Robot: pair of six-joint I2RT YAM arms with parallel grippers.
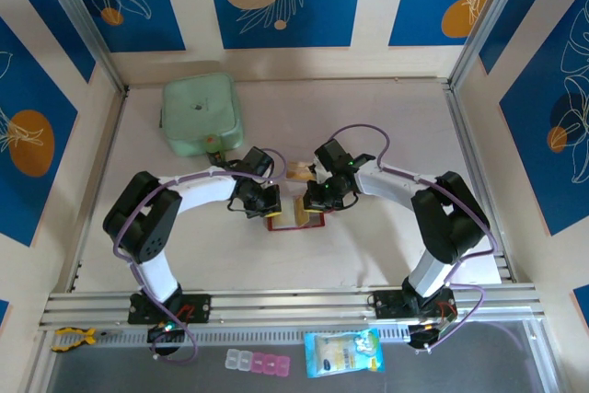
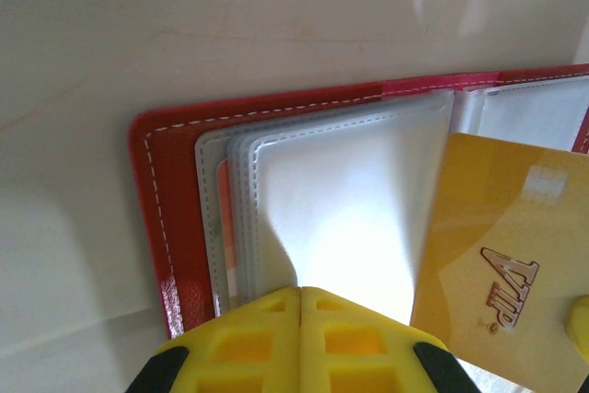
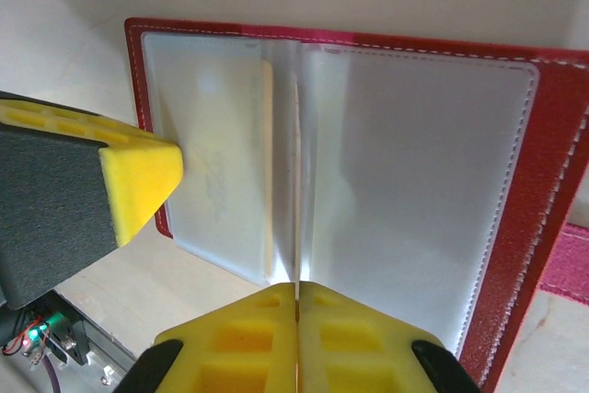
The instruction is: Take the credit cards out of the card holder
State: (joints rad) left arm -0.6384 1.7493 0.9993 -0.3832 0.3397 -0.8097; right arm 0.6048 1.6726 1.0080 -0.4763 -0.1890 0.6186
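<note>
With the left hand (image 2: 301, 294) shut, pressed or pinched the left edge of a clear pocket (image 2: 350, 190) of the card holder (image 2: 152, 190); could not tell which. Gripped a gold card (image 2: 488, 227) edge-on in the closed right hand (image 3: 296, 294), tilted over the right page. Found the card holder lying open on the counter (image 2: 184, 25), mid-scene between both arms, with a tan card (image 1: 298, 170) loose just beyond its far edge. Judged the step as drawing the gold card free. Called next for a clean pull away from the pocket mouth, holder steadied from the left, then a release onto bare counter near the tan card. Could not see whether any of the gold card sat inside a pocket. Could not count what remained inside: made out just an orange card edge (image 2: 224, 218) in the stacked pockets on the left. Lost the gold card's near corner past the picture's lower edge.
</note>
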